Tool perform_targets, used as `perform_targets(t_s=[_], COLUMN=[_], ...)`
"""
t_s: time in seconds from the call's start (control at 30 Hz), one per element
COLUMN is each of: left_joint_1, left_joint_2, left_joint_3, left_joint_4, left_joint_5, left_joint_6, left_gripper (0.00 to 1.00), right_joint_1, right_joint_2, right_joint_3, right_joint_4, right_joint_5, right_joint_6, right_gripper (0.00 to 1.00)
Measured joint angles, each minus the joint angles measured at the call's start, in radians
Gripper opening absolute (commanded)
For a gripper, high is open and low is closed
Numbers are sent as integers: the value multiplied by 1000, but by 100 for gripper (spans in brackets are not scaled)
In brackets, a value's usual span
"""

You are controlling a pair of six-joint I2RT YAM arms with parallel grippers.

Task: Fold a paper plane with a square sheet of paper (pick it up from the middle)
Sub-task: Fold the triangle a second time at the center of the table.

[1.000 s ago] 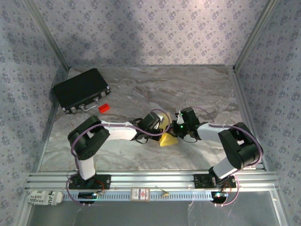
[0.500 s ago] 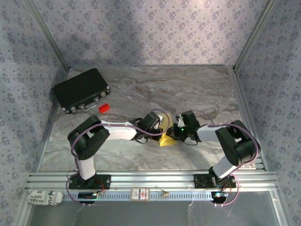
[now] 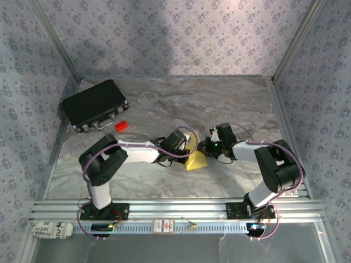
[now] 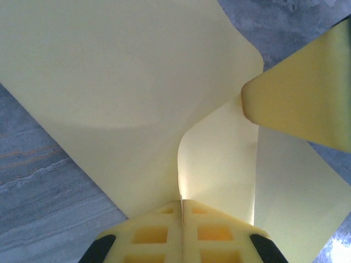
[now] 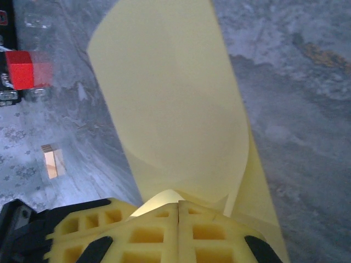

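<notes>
Square sheet of paper (image 3: 196,161): located mid-counter (image 3: 164,107), bowed up and partly folded between the two arms. Left fingers (image 4: 148,236) are pinched shut on the sheet, at about nine o'clock of it in the overhead view. Right fingers (image 5: 143,236) are likewise shut but only press and slide along it, at about three o'clock. The paper curls freely away from both hands.

Assessment: very light, limp, creases readily, and is liable to slip or tear if the arms pull apart. Recommended hold is near the middle, close to a fold line, pads flat. Black case (image 3: 94,104) lies at ten o'clock, well apart.
</notes>
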Motion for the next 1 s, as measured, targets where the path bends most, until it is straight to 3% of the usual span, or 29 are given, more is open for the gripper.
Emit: perform_targets(t_s=[0.6, 1.0], left_joint_1=[2, 8], left_joint_2=[0, 0], left_joint_3=[0, 0], left_joint_4=[0, -3], left_joint_5=[3, 14], left_joint_6=[0, 9], left_gripper=[0, 0], right_joint_1=[-39, -92], right_joint_2=[-4, 77], right_joint_3=[28, 3], right_joint_4=[-41, 55], right_joint_5=[-1, -42], right_joint_6=[-18, -5], right_gripper=[0, 0])
